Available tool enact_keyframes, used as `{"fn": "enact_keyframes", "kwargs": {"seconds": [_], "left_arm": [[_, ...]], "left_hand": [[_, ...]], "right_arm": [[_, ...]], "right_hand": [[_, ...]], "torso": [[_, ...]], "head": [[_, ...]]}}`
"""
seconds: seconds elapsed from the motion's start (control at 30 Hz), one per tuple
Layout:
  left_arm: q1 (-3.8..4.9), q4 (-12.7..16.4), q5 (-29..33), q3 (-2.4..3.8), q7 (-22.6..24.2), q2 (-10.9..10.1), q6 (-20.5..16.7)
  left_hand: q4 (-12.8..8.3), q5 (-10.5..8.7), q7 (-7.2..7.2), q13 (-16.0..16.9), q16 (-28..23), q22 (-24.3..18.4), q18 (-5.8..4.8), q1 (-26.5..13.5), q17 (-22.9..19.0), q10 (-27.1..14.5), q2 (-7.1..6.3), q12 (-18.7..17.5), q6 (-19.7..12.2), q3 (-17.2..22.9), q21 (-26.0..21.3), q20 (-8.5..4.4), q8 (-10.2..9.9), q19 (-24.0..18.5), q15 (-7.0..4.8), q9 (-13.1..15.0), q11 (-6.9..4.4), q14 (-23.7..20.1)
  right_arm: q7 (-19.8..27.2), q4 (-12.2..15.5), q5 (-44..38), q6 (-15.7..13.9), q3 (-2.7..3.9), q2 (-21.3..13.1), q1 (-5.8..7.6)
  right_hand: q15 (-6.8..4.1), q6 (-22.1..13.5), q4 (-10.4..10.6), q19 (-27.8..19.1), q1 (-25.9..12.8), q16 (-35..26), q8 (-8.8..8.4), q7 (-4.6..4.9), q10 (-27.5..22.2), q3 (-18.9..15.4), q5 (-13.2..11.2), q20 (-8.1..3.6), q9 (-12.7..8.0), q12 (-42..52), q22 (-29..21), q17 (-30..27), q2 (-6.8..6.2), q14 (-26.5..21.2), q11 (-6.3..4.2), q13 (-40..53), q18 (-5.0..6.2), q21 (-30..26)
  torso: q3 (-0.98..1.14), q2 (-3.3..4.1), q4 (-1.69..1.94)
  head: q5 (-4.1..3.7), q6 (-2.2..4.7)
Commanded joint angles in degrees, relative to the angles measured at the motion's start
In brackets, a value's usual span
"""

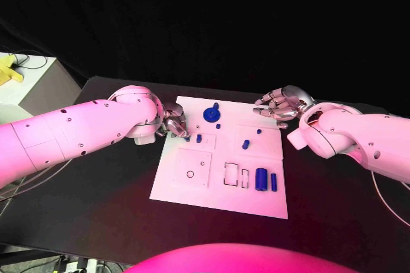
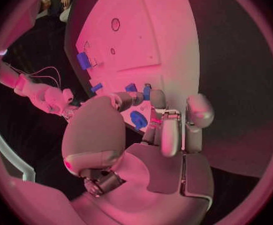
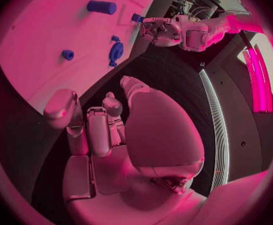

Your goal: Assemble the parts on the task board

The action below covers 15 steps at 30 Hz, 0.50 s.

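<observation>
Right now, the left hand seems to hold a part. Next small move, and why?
Probably keep the left hand closed on the small part between its fingers. Both hands hover at the board edges, the left seemingly closed on a part and the right empty; the right hand sits farther from any part.

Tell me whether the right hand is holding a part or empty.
Empty. The right hand hovers at the task board's far right corner, fingers curled in with nothing between them; the right wrist view shows the same.
</observation>
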Motion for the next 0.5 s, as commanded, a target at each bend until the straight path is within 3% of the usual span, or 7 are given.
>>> {"fn": "enact_keyframes", "kwargs": {"seconds": [0.03, 0.5], "left_arm": [[0.08, 0.2, -1.3, 0.04, 0.0, 0.0, 0.4], [0.07, 0.1, -1.4, 0.02, 0.1, 0.1, 1.3]], "left_hand": [[-10.8, 0.2, -1.81, 0.0, 0.2, 0.0, -0.42, 0.5, 9.9, 0.2, -0.05, -0.4, 2.3, 10.6, 0.4, -0.05, 0.0, 0.3, -0.35, 3.6, -0.08, 4.6], [-10.8, 0.26, -1.81, -0.1, 0.2, 0.1, -0.43, 0.6, 9.9, 0.2, -0.06, -0.4, 2.4, 10.6, 0.4, -0.06, -0.1, 0.3, -0.36, 3.6, -0.09, 4.6]], "right_arm": [[0.8, 0.0, -0.1, 0.8, 0.0, 0.0, -0.1], [0.8, 0.0, -0.1, 0.8, 0.01, 0.0, -0.16]], "right_hand": [[0.39, -0.3, 0.0, 0.1, -0.6, -0.1, 0.3, -0.02, -0.1, 0.3, 0.3, 0.08, 0.0, 0.2, 0.0, 0.0, 0.06, 0.3, -0.13, 0.0, 1.04, -0.3], [0.39, -0.3, 0.0, 0.1, -0.8, -0.1, 0.34, -0.03, -0.1, 0.4, 0.3, 0.07, 0.0, 0.2, 0.0, 0.1, 0.1, 0.3, -0.13, 0.0, 1.04, -0.3]], "torso": [[-0.03, 0.0, -0.07], [-0.01, -0.03, -0.07]], "head": [[0.07, -0.07], [0.14, -0.33]]}}
